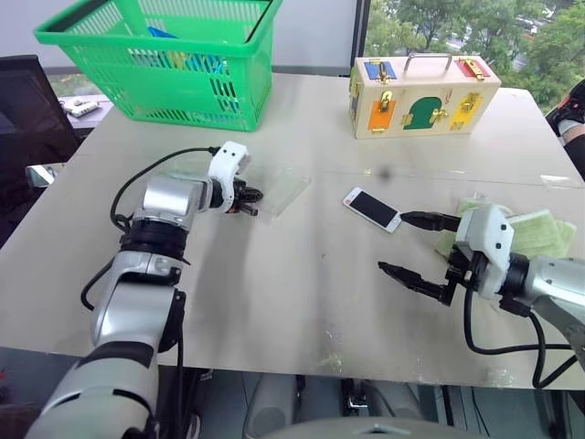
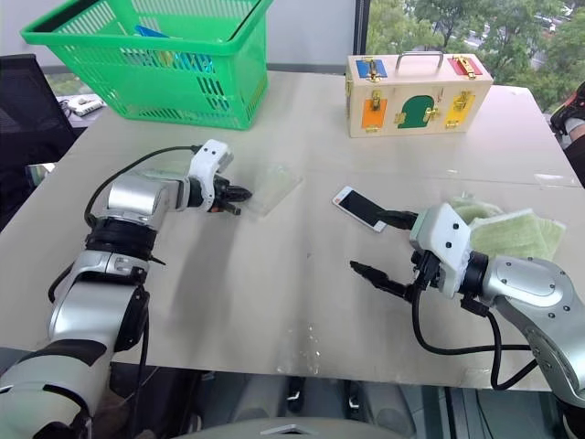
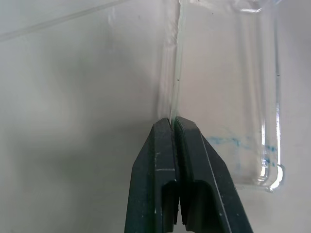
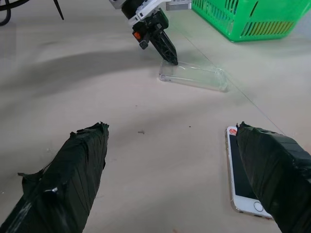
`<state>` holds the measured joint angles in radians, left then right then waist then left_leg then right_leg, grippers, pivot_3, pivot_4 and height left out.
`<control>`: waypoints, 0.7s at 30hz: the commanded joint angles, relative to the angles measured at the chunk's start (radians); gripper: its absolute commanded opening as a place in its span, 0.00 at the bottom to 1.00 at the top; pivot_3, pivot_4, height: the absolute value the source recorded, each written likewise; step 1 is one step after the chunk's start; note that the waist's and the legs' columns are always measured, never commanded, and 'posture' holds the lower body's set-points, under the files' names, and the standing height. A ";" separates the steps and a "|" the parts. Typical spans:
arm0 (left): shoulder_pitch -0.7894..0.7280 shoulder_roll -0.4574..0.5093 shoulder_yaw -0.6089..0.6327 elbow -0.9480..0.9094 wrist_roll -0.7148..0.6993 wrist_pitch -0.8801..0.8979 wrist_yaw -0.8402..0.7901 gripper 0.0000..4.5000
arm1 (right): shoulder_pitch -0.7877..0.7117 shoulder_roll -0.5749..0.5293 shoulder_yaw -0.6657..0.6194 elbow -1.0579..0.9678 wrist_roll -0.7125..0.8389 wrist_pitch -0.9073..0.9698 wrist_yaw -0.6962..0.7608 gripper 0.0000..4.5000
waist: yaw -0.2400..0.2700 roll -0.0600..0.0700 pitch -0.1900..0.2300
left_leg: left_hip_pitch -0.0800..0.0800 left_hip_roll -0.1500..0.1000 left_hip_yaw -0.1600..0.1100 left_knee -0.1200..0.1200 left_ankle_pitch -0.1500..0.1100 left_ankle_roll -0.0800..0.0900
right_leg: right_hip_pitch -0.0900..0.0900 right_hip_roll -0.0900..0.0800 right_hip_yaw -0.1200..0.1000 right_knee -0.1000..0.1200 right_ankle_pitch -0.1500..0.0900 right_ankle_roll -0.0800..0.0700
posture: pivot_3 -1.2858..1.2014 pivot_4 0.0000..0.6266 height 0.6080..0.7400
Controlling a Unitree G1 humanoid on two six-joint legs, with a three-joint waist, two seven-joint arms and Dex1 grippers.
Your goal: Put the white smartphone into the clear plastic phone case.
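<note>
Two grippers: both over table (image 1: pixel 302 302).
Left gripper (image 3: pixel 174 121): fingers pressed together, pinching rim of clear plastic phone case (image 1: pixel 279 187).
Case: flat on table, left of white smartphone (image 1: pixel 372 208), well apart.
Right gripper (image 1: pixel 418 247): spread wide, empty, one finger (image 4: pixel 272 167) overlapping the phone's edge.
Phone: screen up, unobstructed otherwise.
Behind phone: wooden latch box (image 1: pixel 422 95); green basket (image 1: pixel 164 59) behind case.
Right of phone: pale green cloth (image 2: pixel 512 233).

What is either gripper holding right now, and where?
Left gripper pinches the clear plastic phone case by its side rim; right gripper holds nothing.
</note>
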<state>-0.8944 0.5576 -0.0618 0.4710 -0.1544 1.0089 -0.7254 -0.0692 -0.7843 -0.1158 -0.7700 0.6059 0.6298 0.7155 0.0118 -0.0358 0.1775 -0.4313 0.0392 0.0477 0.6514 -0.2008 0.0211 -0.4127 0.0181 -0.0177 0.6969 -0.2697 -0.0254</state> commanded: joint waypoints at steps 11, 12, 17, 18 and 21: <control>0.139 -0.246 0.496 -0.737 0.041 0.606 0.479 0.00 | -0.075 0.001 0.050 0.054 -0.013 -0.040 0.055 1.00 | -0.004 0.000 0.000 | 0.001 0.000 0.000 0.000 0.000 0.000 | 0.000 0.000 0.000 0.001 0.000 0.000 | 0.52 0.24 1.00; 0.163 -0.281 0.525 -0.773 0.049 0.606 0.509 0.00 | -0.077 0.002 0.052 0.056 -0.012 -0.042 0.058 1.00 | -0.004 0.000 0.000 | 0.001 0.000 0.000 0.000 0.000 0.000 | 0.000 0.000 0.000 0.001 0.000 0.000 | 0.52 0.24 1.00; 0.258 -0.442 0.640 -0.895 0.075 0.606 0.634 0.00 | -0.079 -0.007 0.045 0.060 0.003 -0.053 0.091 1.00 | 0.002 -0.001 0.000 | 0.000 0.000 0.000 0.000 0.000 0.000 | 0.001 0.000 0.000 0.000 0.001 0.001 | 0.52 0.24 1.00; 0.278 -0.469 0.652 -0.914 0.073 0.606 0.649 0.00 | -0.074 -0.014 0.037 0.058 0.005 -0.060 0.106 1.00 | 0.002 -0.001 0.000 | 0.000 0.000 0.000 0.000 0.000 0.000 | 0.001 0.000 0.000 0.001 0.001 0.001 | 0.52 0.24 1.00; 0.317 -0.528 0.678 -0.944 0.064 0.606 0.687 0.00 | -0.053 -0.041 0.016 0.060 -0.004 -0.084 0.147 1.00 | 0.002 -0.001 0.000 | 0.001 0.000 0.000 0.001 0.000 0.000 | 0.001 0.000 0.000 0.001 0.001 0.001 | 0.52 0.24 1.00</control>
<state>-0.5893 0.0428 0.6018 -0.4334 -0.0860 1.6104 -0.0629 -0.1287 -0.8115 -0.0583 -0.6914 0.5962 0.5768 0.8382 0.0142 -0.0368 0.1773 -0.4304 0.0390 0.0474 0.6520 -0.2008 0.0210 -0.4112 0.0182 -0.0176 0.6971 -0.2688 -0.0240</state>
